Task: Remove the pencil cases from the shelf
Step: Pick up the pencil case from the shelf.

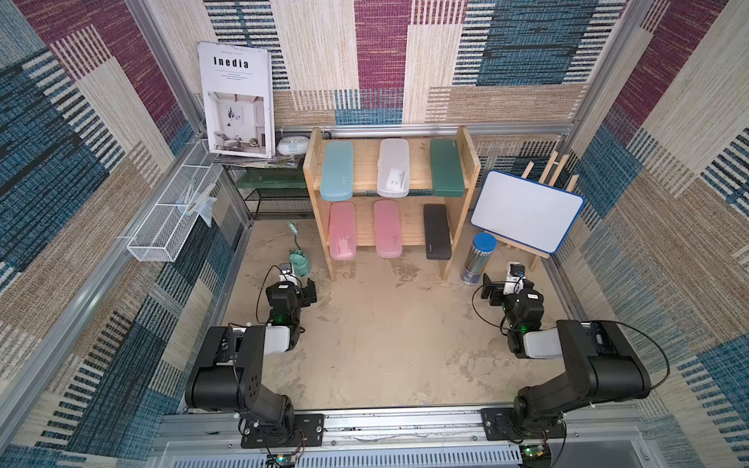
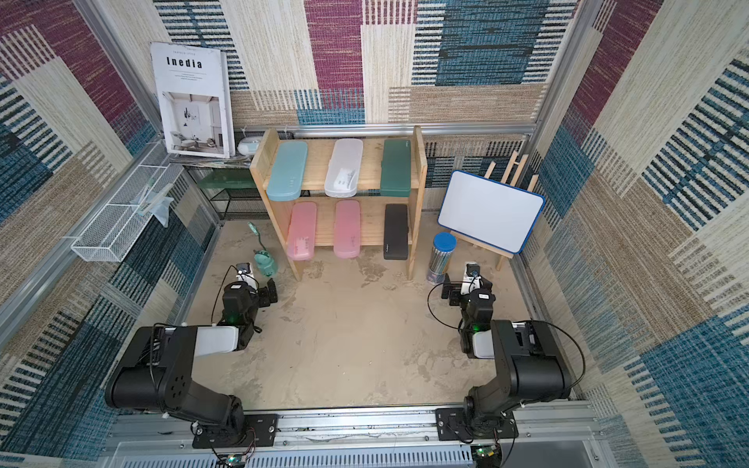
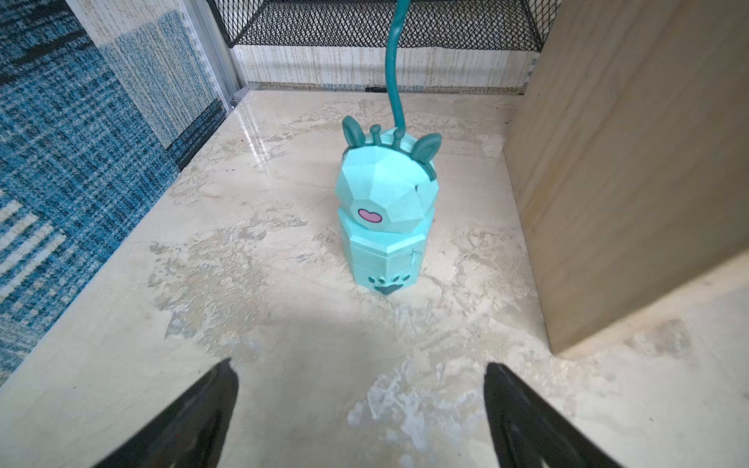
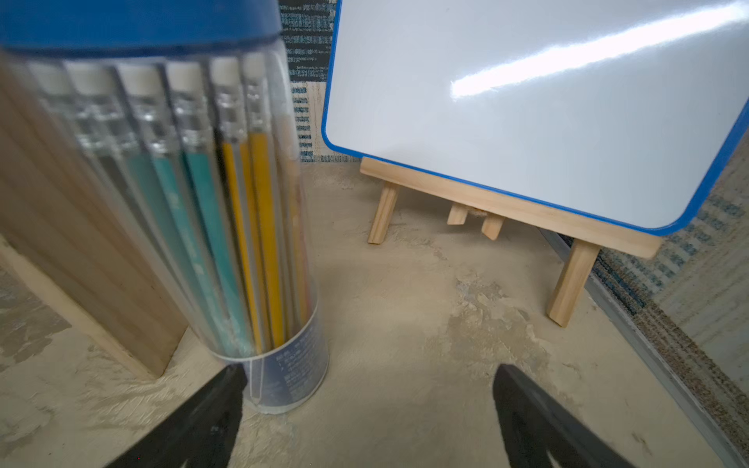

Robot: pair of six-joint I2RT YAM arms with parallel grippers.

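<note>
**Shelf (image 1: 366, 162) fully loaded, nothing gripped**

At the left, the left hand (image 3: 360, 366) is hovering low over the beige surface (image 1: 385, 344). Its fingers are standing wide apart and holding nothing. It is facing a teal animal-shaped lamp (image 3: 385, 210), which is standing just beside the shelf's left side panel.

The wooden shelf is standing at the back centre of the surface. Its upper tier is carrying, left to right, the light teal case (image 1: 337, 170), the translucent white case (image 1: 393, 168) and the dark green case (image 1: 447, 168). Its lower tier is carrying the first pink case (image 1: 342, 231), the second pink case (image 1: 388, 229) and the black case (image 1: 437, 231). All six are lying flat and apart from their neighbours, with their near ends overhanging the front edges.

To the right of the shelf a blue-lidded pencil tube (image 4: 182, 202) is standing upright, near a whiteboard (image 4: 527, 101) that is leaning on a small wooden easel (image 4: 506, 210). The right hand (image 4: 371, 369) is hovering before the tube, fingers spread wide, holding nothing
</note>
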